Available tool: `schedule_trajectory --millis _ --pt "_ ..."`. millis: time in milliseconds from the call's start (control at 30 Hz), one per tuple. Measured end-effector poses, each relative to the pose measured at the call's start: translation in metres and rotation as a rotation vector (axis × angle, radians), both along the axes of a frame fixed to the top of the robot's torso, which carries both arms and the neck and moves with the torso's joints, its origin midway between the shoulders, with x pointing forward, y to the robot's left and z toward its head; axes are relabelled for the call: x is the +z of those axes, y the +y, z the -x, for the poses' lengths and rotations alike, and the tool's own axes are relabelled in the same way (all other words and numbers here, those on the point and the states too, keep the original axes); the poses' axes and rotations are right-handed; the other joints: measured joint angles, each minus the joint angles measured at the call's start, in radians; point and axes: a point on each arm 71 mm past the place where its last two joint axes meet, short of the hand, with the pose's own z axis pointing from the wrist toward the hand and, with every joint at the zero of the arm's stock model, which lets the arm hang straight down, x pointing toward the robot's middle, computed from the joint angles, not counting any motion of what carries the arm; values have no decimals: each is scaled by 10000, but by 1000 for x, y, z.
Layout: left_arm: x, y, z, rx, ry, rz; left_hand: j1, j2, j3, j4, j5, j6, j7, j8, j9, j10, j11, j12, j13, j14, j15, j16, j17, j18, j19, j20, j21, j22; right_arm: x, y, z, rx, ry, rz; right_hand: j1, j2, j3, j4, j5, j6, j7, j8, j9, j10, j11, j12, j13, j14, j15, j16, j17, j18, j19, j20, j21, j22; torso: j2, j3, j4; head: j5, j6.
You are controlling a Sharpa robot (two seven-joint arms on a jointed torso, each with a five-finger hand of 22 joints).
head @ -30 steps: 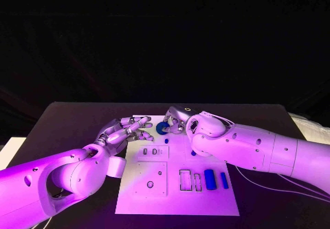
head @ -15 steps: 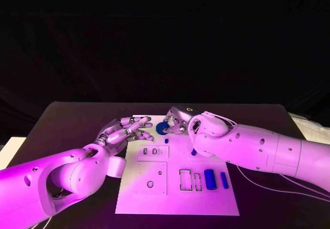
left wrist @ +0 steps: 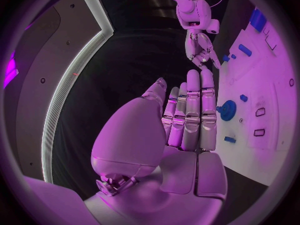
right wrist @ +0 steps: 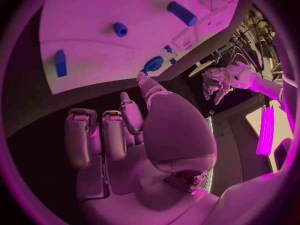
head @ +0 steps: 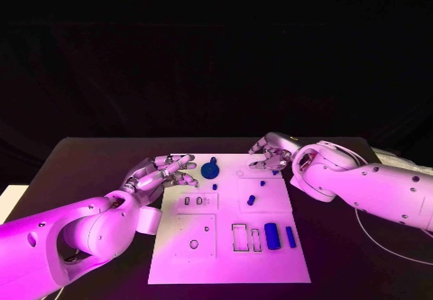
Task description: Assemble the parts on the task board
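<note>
On the near half of the task board [head: 181, 262], toward six o'clock, nothing has moved in the last second: two elongated blue parts, a stout rounded bar [head: 273, 235] and a slimmer bar [head: 290, 235], lie side by side just beside a pair of dark-outlined rectangular slots [head: 241, 237]. The board is a flat, matt white plate, cut with small oval and rectangular recesses.

Nearer the centre, a short blue peg [head: 251, 200] is seen lying on the plate, with a smaller blue piece [head: 261, 184] beyond it at about one o'clock; the smaller piece was covered by the right arm a second ago and is now exposed.

At the board's far edge, near twelve o'clock, the round blue wheel-shaped part [head: 210, 168] rests on the plate, with a tiny blue peg [head: 214, 186] just on its near side. The wheel was close to the right hand a second ago; it now lies clear and is touched by nothing.

The right hand [head: 273, 152] has been withdrawn to about two o'clock, over the board's far right corner, its metallic fingers loosely curled and holding nothing. The left hand [head: 161, 174] hovers at ten o'clock by the board's left edge, fingers apart and empty, much as before.

By judgement, the wheel has been left where it lay, and the loose pegs and bars remain to be seated.
</note>
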Motion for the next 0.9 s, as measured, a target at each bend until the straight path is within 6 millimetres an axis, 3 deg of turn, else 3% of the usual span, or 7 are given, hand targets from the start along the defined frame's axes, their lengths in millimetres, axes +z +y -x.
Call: schedule_trajectory --millis 133,267,467,700,900 --pt "-1 3 -3 107 2 -53 0 0 -29 -28 0 0 0 0 0 0 0 0 0 -28 28 0 11 -1 0 0 0 0 -5 -24 2 153 178 -589 146 -40 9 -167 109 0 0 0 0 0 0 62 -1 0 0 0 -1 -1 36 36 0 -1 -33 25 -73 6 13" --pt "-3 5 -6 186 0 -91 0 0 -29 -28 0 0 0 0 0 0 0 0 0 -28 28 0 12 0 0 0 0 -1 -9 -48 0 90 194 -854 237 -52 17 -204 190 0 0 0 -1 0 0 63 0 0 0 39 -1 -1 36 36 0 -1 -68 64 -124 -100 4" --pt "-4 7 -9 246 0 -121 0 0 -28 -28 0 0 0 0 0 0 0 0 0 -28 28 0 11 0 0 0 0 -1 -16 -67 -2 -5 208 -945 237 -52 13 -254 243 0 0 0 -1 0 0 63 -1 0 0 39 -2 -1 36 36 0 -1 -93 115 -167 -169 6" --pt "-6 7 -12 282 8 -140 0 0 -28 -27 0 0 0 -38 0 0 0 0 0 -64 -8 0 22 0 -35 -36 0 -2 -29 -74 -5 -63 373 -977 237 -52 31 -271 243 0 0 0 -3 -1 0 63 -2 0 0 39 -2 -1 36 35 0 -2 -103 178 -193 -198 -6" --pt "-7 9 -13 319 9 -156 0 0 -28 -27 0 0 0 -38 0 0 0 0 0 -64 -8 0 29 0 -35 -36 0 -2 -34 -75 -5 7 452 -1014 278 -93 31 -271 243 0 0 0 -3 -1 0 63 -2 0 0 39 6 -1 36 35 0 -3 -103 197 -189 -171 -44"
